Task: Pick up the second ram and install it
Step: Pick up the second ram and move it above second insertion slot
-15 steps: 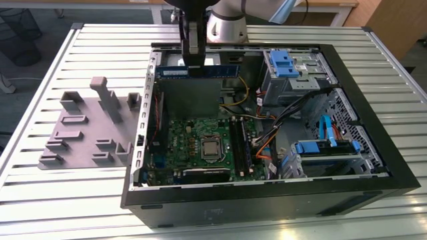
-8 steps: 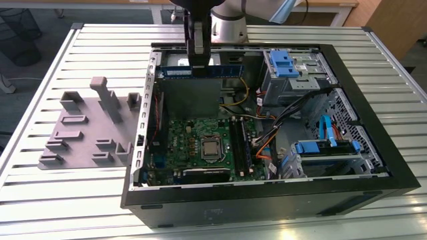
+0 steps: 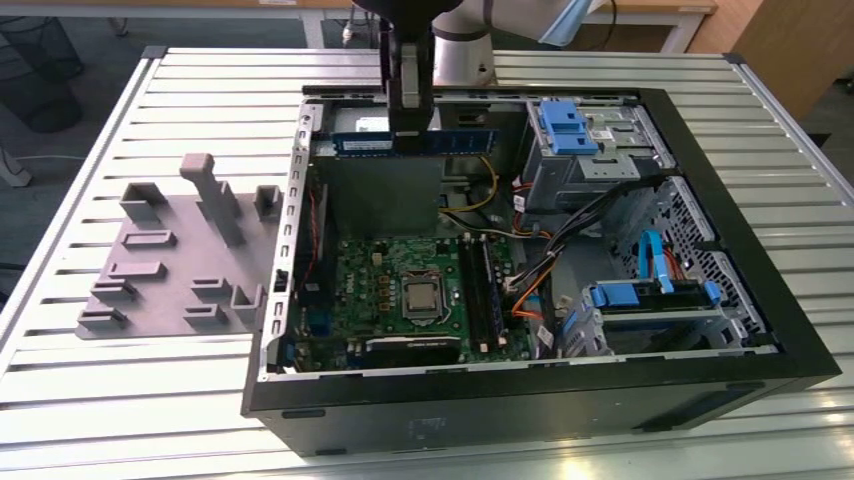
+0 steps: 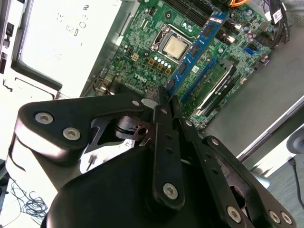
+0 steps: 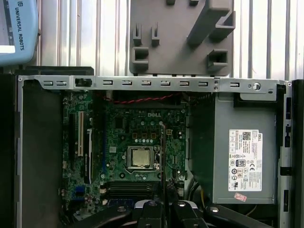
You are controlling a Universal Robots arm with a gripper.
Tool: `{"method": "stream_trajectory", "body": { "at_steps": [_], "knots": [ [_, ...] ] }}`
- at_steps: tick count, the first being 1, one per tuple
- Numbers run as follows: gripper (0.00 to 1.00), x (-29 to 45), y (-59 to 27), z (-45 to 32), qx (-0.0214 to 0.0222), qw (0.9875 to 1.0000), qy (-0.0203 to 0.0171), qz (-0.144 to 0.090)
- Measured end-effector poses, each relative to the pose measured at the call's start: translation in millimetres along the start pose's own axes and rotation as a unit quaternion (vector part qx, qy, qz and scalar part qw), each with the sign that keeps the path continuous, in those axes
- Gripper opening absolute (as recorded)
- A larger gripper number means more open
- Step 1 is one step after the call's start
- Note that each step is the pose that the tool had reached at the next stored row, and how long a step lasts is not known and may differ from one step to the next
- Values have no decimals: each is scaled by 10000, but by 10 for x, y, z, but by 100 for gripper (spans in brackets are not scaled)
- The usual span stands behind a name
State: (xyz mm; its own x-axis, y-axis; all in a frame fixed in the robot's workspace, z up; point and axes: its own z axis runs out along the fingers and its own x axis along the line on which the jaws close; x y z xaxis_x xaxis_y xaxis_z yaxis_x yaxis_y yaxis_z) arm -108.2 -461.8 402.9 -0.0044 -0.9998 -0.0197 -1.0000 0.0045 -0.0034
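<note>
Right up against my lens, the gripper (image 4: 166, 99) is clenched on the second ram (image 4: 197, 46), blue board and black chips plain to see. In the exterior view I've got the stick at upper centre of the frame, held level over the open computer case (image 3: 467, 410), clear above the motherboard (image 3: 387, 280). The grey fixture (image 3: 147, 270) sits at frame left on the slatted table (image 3: 134, 400).

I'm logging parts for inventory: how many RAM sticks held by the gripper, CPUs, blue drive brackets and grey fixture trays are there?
RAM stick, held: 1
CPU: 1
Blue drive brackets: 2
Grey fixture tray: 1
Total: 5
</note>
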Motion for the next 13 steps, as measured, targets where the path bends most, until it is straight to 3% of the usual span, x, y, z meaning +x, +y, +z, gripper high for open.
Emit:
{"method": "stream_trajectory", "body": {
  "at_steps": [13],
  "knots": [
    [14, -1, -151, 0, 0, 10000, 0, 0]
  ]
}}
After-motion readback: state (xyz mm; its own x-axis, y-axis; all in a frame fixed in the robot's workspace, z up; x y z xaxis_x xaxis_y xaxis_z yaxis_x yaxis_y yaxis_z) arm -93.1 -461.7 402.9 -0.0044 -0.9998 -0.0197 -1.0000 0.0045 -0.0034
